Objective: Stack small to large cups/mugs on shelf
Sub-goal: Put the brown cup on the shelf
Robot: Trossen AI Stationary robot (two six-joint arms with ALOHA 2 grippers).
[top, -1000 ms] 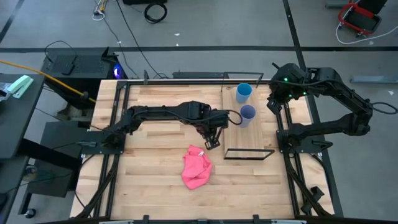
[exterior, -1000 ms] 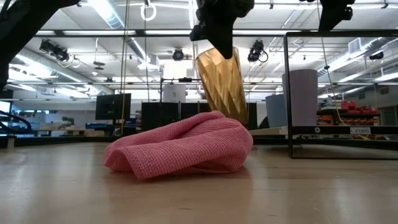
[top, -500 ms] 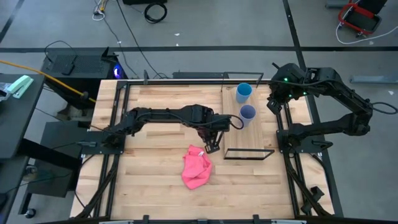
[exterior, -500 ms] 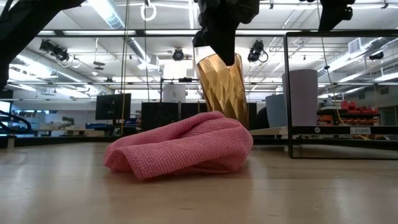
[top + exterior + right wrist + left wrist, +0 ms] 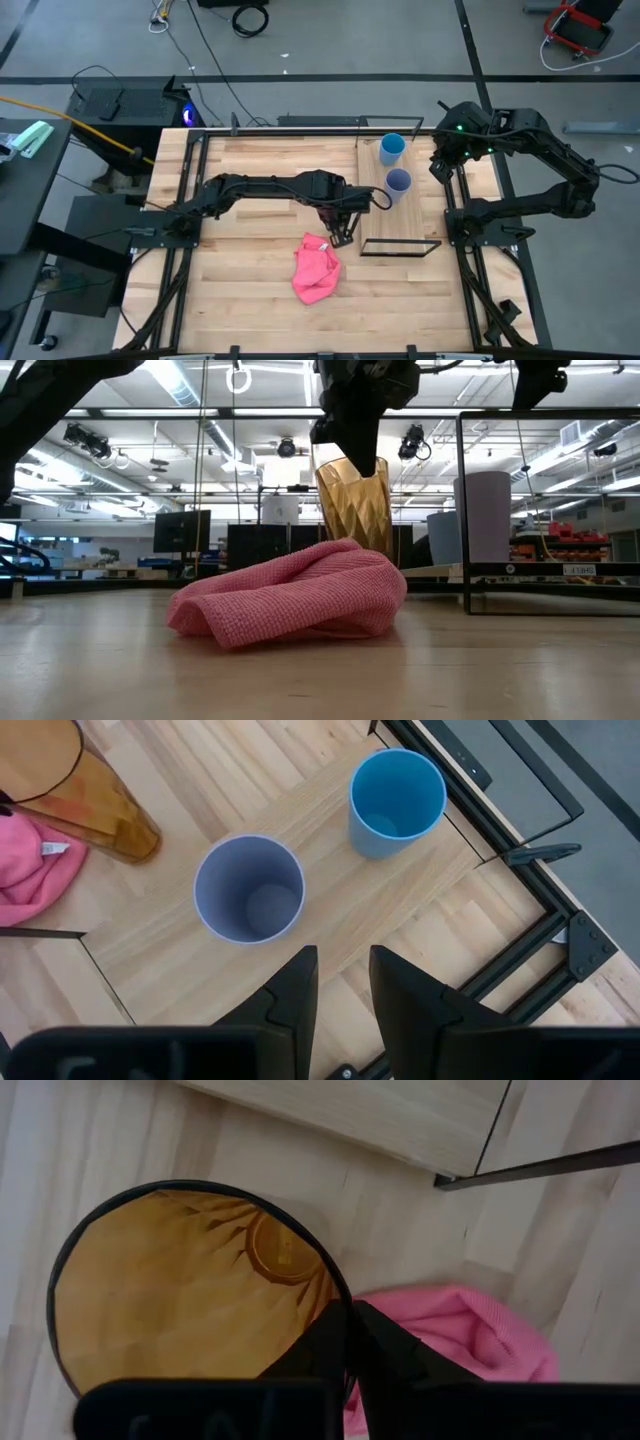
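Note:
The amber-orange cup [image 5: 355,500] stands about upright behind the pink cloth [image 5: 300,595], just left of the shelf; my left gripper [image 5: 348,1315] is shut on its rim. The cloth hides the cup's base. The light blue cup [image 5: 392,148] and the lavender cup [image 5: 398,183] stand mouth up on the shelf board [image 5: 400,222]. My right gripper [image 5: 345,985] is open and empty above the shelf's right side; both cups show below it in the right wrist view [image 5: 396,802] [image 5: 249,888]. My left gripper holds the amber cup by its rim [image 5: 343,1295] on the side nearest the pink cloth, one finger inside the cup and one outside. The fingers come from above, pointing down. The cup hangs nearly upright; whether its base touches the table is hidden by the cloth.
The pink cloth [image 5: 316,268] lies bunched on the table just in front of the amber cup. The shelf's thin black frame [image 5: 402,247] runs along its near edge, and a black upright [image 5: 465,510] shows in the low view.
My left gripper has gone down a little with the amber cup. The cup was tilted with its base toward the shelf; it now stands nearly upright and lower behind the pink cloth.

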